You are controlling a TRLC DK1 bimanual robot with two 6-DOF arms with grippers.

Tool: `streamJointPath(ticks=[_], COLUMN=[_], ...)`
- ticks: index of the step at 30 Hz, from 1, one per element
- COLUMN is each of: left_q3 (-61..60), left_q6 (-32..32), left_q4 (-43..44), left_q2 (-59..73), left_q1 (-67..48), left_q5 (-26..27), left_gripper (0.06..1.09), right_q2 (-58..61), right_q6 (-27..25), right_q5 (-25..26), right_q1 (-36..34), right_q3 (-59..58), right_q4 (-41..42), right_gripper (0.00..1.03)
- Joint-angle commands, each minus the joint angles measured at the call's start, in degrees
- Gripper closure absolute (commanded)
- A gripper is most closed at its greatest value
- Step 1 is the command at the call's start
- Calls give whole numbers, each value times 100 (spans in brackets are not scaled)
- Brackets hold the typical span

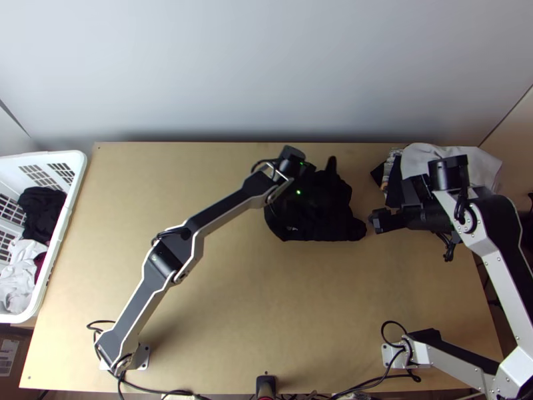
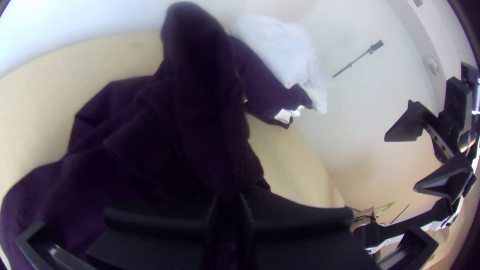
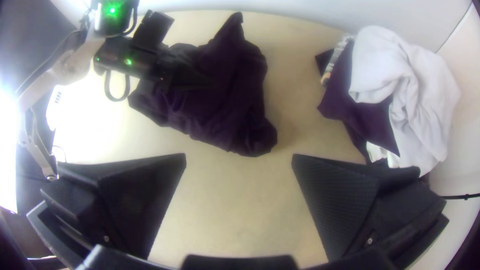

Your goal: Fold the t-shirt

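One white basket (image 1: 81,175) sits off to your far left, folks' laundry style, with dark cloth (image 1: 41,208) and white cloth (image 1: 22,261) heaped inside it. Now move right across the desk (image 1: 233,307): your left arm (image 1: 174,252) stretches diagonally up from its base, and there's the left gripper (image 1: 308,189), right over the t-shirt (image 1: 320,223)! Check your left wrist view: those fingers are drawn together, clamped on a raised ridge of the dark fabric. The shirt itself lies bunched on the far half of the desk, around the middle, one narrow peak poking up near its far side, a rounded lump at its right end. Just beside that lump, here's your right gripper (image 1: 378,221), pointing in at the shirt, and its fingers (image 3: 345,205) are spread wide, with bare desk between them in the right wrist view. And out at your far right corner, a pile: pale grey cloth (image 1: 426,157) slumped partly over dark cloth (image 1: 394,188), beyond the right gripper, well clear of the shirt.
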Motion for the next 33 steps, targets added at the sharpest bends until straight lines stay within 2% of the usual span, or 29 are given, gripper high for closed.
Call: streamJointPath(ticks=[1, 2, 3, 4, 11, 17, 25, 29, 33], left_q3=[198, 198, 198, 207, 110, -321, -2237, -2456, -2456], left_q6=[-12, -12, -4, 31, 629, 1394, 2018, 2018, 1965], left_q4=[33, -28, -143, -292, -1830, -3421, -3333, -3184, -3052], left_q2=[448, 404, 299, 167, -1090, -2083, -2523, -2338, -2057], left_q1=[-257, -265, -274, -274, 112, 833, 1299, 1211, 1088], left_q5=[-24, -24, -24, -24, 46, 64, 28, -24, -86], left_gripper=[69, 51, 27, 10, 10, 10, 10, 10, 10], right_q2=[-166, -166, -166, -166, 71, 1231, 3191, 3604, 3534], right_q6=[-6, -6, 3, 3, -32, -68, 12, 20, 3], right_q5=[0, 0, 0, 0, 0, 0, -140, -184, -184], right_q1=[-37, -37, -37, -29, 235, 929, 1879, 2081, 1808], right_q3=[-330, -365, -400, -444, -576, 391, 2342, 2333, 1542], right_q4=[-9, -9, -9, 0, 334, 676, 755, 826, 1133], right_gripper=[4, 4, 4, 4, 4, 4, 4, 4, 4])
